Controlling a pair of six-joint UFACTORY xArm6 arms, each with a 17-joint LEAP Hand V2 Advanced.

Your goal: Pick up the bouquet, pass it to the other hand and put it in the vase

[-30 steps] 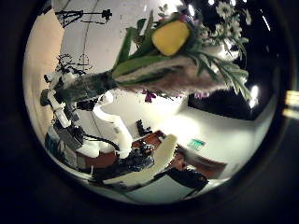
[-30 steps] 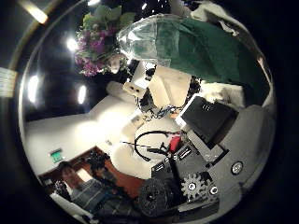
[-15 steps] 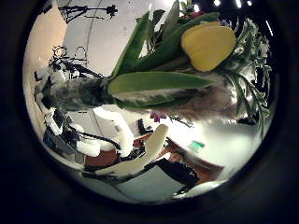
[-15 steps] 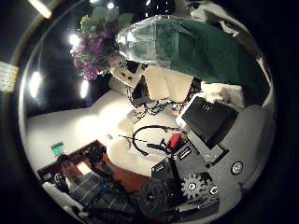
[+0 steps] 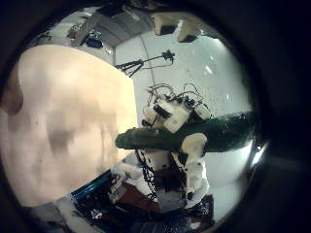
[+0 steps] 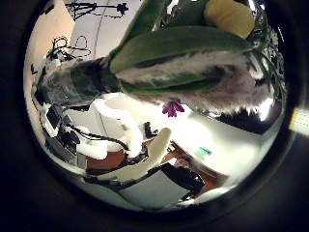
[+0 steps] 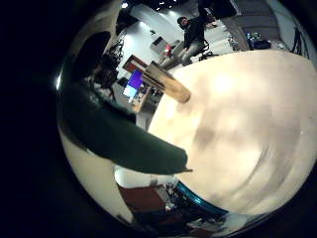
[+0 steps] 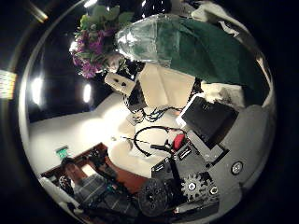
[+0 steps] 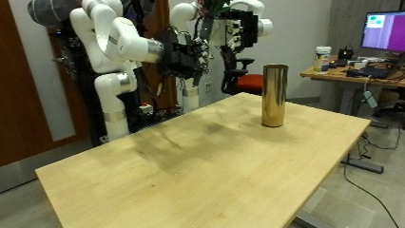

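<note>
I am holding the bouquet point(image 6: 169, 63) up in the air, high in the upper middle of the outside frame, well above the table point(image 9: 152, 180) and between my two hands. My right hand point(image 9: 190, 57) is gripping it by the wrapped stems: its fingers are curling round the wrap, and in my right thumb side palm view the wrap is running close across the palm with the flower heads spreading out beyond it. My right arm is reaching in level from the upper left of the frame, with the palm turned toward my other hand.

My left hand point(image 9: 241, 33) is hanging just beside it, a little higher in the frame, facing the flower end. The blooms and leaves are filling much of my left thumb side palm view, so they are sitting close to that palm. I cannot tell whether the left fingers are touching the bouquet, or how far they are spread.

The tall brassy vase point(image 9: 272, 95) is standing upright on the table, lower in the frame than both hands and well apart from the bouquet.
</note>
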